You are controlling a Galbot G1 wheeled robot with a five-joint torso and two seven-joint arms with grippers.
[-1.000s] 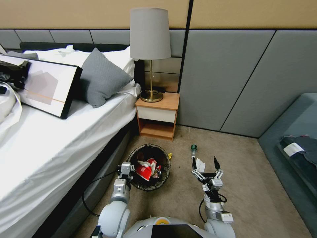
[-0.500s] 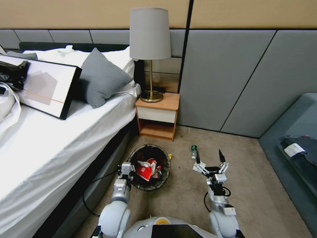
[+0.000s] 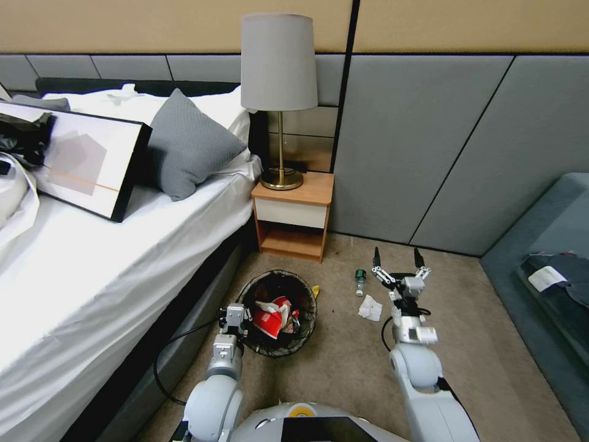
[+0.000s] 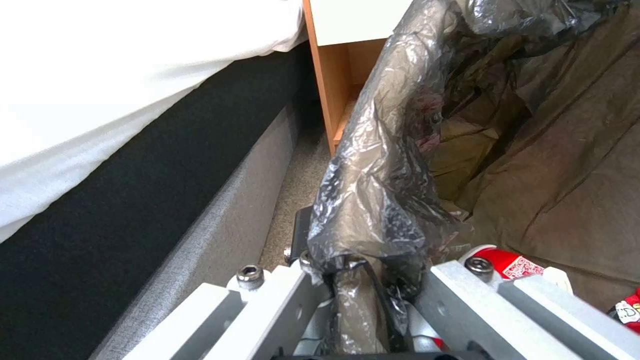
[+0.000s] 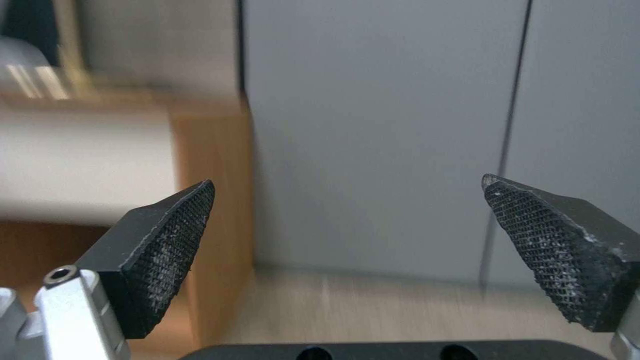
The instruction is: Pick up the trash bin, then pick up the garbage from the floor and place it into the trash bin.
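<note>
Garbage left on the floor (image 3: 491,344), a tissue wad (image 3: 370,307) and small bottle (image 3: 359,282), lies just left of and below my right hand (image 3: 397,258), which is spread wide and empty. My left hand (image 3: 235,318) is clamped on the trash bin (image 3: 277,311) rim by the bed's edge.

My right claw (image 3: 396,258) has lowered and reached forward across the floor (image 3: 491,344), from just over the white tissue wad (image 3: 370,307) to a spot past it, near the grey wall panels (image 3: 429,147). The tissue, which my fingers partly covered a second ago, now lies fully in the open behind the claw. The white-capped bottle (image 3: 360,282) now sits just to its left.
</note>
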